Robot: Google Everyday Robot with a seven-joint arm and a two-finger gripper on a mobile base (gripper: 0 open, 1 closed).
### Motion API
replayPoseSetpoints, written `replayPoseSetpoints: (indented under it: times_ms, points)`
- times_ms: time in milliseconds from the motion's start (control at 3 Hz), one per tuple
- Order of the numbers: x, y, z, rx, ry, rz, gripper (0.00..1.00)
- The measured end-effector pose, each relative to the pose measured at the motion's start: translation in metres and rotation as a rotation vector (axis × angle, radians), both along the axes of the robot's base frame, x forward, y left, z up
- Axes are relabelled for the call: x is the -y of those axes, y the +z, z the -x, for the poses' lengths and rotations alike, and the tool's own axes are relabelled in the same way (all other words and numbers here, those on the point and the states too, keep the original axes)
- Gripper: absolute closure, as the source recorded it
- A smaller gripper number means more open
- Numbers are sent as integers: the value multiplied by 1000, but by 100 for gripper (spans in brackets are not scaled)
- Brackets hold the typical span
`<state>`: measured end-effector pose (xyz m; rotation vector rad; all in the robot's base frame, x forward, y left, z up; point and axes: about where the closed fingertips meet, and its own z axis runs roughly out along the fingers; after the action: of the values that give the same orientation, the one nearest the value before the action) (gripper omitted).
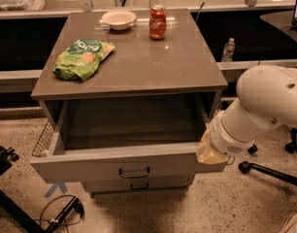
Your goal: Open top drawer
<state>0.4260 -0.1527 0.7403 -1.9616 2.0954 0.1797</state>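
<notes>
The top drawer (114, 163) of the grey cabinet stands pulled out. Its deep grey box (134, 123) is exposed and looks empty. A small black bar handle (134, 172) sits at the centre of its front. My gripper (210, 153) is at the right end of that drawer front, at the tip of the white arm (265, 106), to the right of the handle. The wrist covers most of it. Below the drawer, a shorter drawer front (139, 184) with a like handle is shut.
On the cabinet top (153, 62) lie a green snack bag (83, 57), a white bowl (118, 19) and a red soda can (157, 22). A water bottle (228, 50) stands behind on the right. A chair base (265, 171) is at the right, and black stand legs with cables (46, 212) at the lower left.
</notes>
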Motion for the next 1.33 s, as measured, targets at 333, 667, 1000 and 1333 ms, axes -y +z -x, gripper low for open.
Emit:
replayPoseSetpoints:
  times_ms: [333, 667, 1000, 1333]
  points:
    - [-12, -1, -19, 27, 74, -5, 100]
    - [-23, -13, -48, 78, 143, -4, 100]
    - [-32, -24, -90, 162, 198, -20, 100]
    - [-40, -32, -128, 220, 242, -34, 100]
